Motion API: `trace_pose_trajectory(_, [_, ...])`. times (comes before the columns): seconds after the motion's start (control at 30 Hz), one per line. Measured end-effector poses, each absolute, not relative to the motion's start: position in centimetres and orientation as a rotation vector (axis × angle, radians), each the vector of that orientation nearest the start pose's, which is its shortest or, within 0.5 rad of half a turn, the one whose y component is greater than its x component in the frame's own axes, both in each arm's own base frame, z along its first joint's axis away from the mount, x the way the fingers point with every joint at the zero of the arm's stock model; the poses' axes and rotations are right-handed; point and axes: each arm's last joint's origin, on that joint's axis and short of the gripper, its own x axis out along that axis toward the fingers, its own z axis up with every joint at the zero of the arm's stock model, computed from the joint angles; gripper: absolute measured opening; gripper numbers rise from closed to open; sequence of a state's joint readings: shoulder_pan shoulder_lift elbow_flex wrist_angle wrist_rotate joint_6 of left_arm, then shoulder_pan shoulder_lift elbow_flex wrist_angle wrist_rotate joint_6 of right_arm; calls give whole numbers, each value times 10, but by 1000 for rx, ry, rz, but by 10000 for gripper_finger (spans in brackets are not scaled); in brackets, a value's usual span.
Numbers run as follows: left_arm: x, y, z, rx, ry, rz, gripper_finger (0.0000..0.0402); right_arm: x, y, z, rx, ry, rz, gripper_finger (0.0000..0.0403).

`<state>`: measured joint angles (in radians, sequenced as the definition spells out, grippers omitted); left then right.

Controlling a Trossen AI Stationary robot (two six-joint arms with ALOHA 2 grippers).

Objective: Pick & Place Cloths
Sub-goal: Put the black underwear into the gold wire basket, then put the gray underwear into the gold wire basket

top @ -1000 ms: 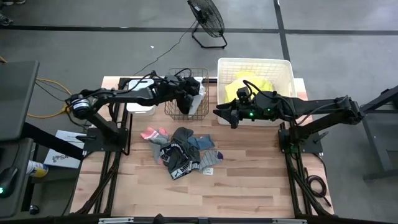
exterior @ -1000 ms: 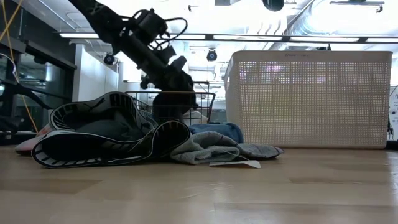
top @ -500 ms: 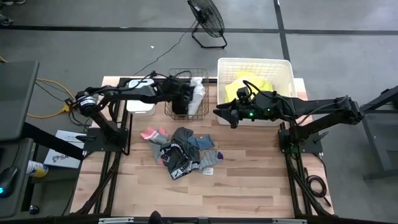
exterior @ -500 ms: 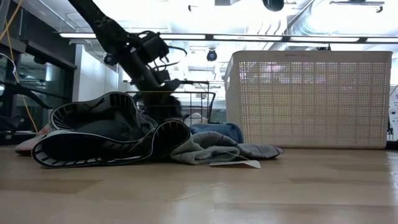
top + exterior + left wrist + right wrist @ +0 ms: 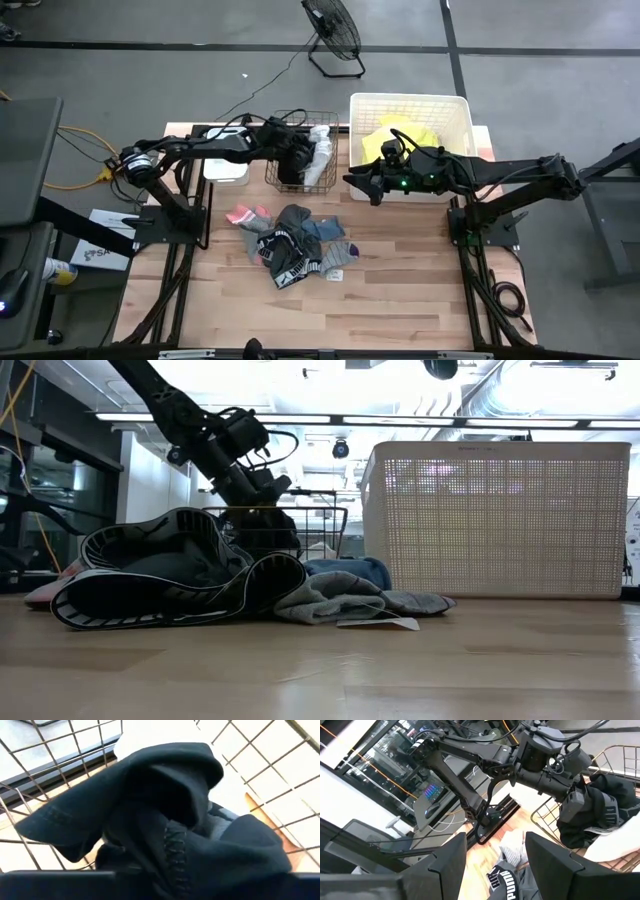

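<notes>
Spilling into the wire basket [image 5: 303, 160], black cloth [image 5: 165, 820] just ahead of left fingers [image 5: 290, 160], grip unclear.

A wire basket [image 5: 302, 160] sits left of the tub [image 5: 455, 115], cloths [image 5: 295, 245] apparently piled before both.

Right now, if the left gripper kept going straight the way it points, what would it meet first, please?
Most likely the black cloth bunched directly ahead of the left gripper, inside the wire basket; the basket's mesh lies just beyond it.

Matt black cloth [image 5: 165, 835] with visible stitching, in thin metal-wire basket [image 5: 45, 780].
</notes>
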<state>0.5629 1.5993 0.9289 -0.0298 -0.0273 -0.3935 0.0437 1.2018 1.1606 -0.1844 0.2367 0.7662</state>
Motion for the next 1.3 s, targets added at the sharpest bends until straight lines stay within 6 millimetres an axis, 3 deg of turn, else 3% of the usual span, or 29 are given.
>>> trace_pose_trajectory(0.27, [293, 180, 233, -550, 577, 522, 225, 266, 5, 378, 729, 141, -263, 196])
trace_pose_trajectory(0.63, [292, 181, 289, -506, 752, 557, 224, 266, 7, 378, 727, 167, -205, 196])
trace_pose_trajectory(0.8, [288, 174, 322, -509, 824, 523, 211, 266, 9, 378, 709, 194, -141, 196])
trace_pose_trajectory(0.97, [283, 155, 360, -452, 796, 474, 184, 266, 11, 378, 664, 220, -70, 196])
trace_pose_trajectory(1.13, [276, 126, 382, -415, 759, 424, 141, 266, 12, 378, 629, 239, -10, 196])
trace_pose_trajectory(1.3, [265, 93, 390, -378, 823, 433, 66, 266, 14, 378, 600, 252, 35, 196])
